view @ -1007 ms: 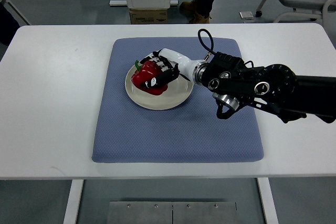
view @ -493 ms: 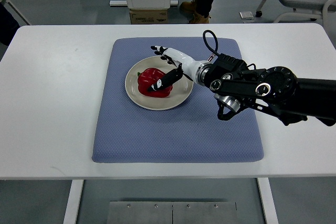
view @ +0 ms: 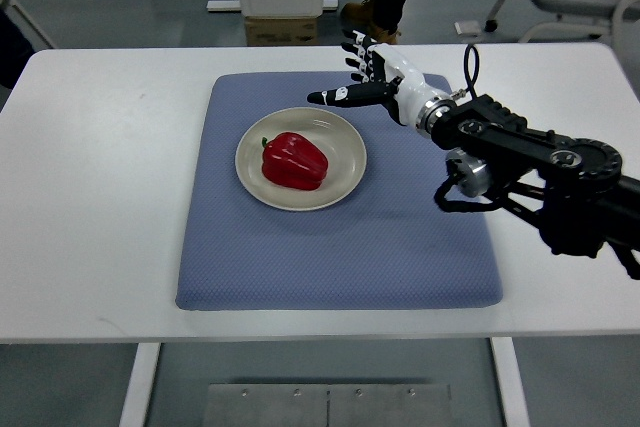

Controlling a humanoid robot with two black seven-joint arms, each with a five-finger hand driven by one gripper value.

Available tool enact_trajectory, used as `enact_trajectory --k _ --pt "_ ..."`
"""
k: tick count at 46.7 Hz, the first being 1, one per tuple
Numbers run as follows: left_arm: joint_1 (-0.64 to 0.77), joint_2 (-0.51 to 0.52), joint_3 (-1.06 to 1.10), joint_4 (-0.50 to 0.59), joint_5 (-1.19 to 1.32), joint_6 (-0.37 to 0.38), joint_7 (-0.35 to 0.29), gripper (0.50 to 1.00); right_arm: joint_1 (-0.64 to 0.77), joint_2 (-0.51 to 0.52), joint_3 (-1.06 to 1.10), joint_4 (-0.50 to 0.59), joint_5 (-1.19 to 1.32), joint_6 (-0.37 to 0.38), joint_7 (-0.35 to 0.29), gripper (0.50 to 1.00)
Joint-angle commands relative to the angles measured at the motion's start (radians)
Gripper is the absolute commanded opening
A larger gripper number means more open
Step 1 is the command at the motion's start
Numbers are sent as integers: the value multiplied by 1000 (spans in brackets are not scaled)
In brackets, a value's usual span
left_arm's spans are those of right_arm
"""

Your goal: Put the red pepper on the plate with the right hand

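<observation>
The right hand [view: 372, 79] hangs over the far edge of the blue mat [view: 400, 247], fingers spread wide and holding nothing, clear of the plate [view: 345, 137]. The red pepper [view: 294, 160] sits on its side right in the middle of that plate, nothing touching it. Looks like the placing step is basically done, so the next move probably just calls for pulling the arm off the table without clipping the plate rim.

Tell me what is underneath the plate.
The plate, holding the red pepper, sits on a blue mat on the white table. The mat directly beneath the plate is covered and cannot be seen.
</observation>
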Motion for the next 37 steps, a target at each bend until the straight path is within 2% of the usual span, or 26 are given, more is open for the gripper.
enact_trajectory --k 1,9,17,21,37 --pt "0 0 0 0 0 0 0 1000 -40 -29 57 0 0 5 17 1000" --pt "0 0 0 0 0 0 0 1000 -105 -66 132 0 1 33 24 1000" --pt "0 0 0 0 0 0 0 1000 -279 -63 422 1 4 171 25 1000" --pt "0 0 0 0 0 0 0 1000 -358 -57 533 0 20 212 24 1000" --pt "0 0 0 0 0 0 0 1000 -464 -86 714 -16 193 362 27 1000"
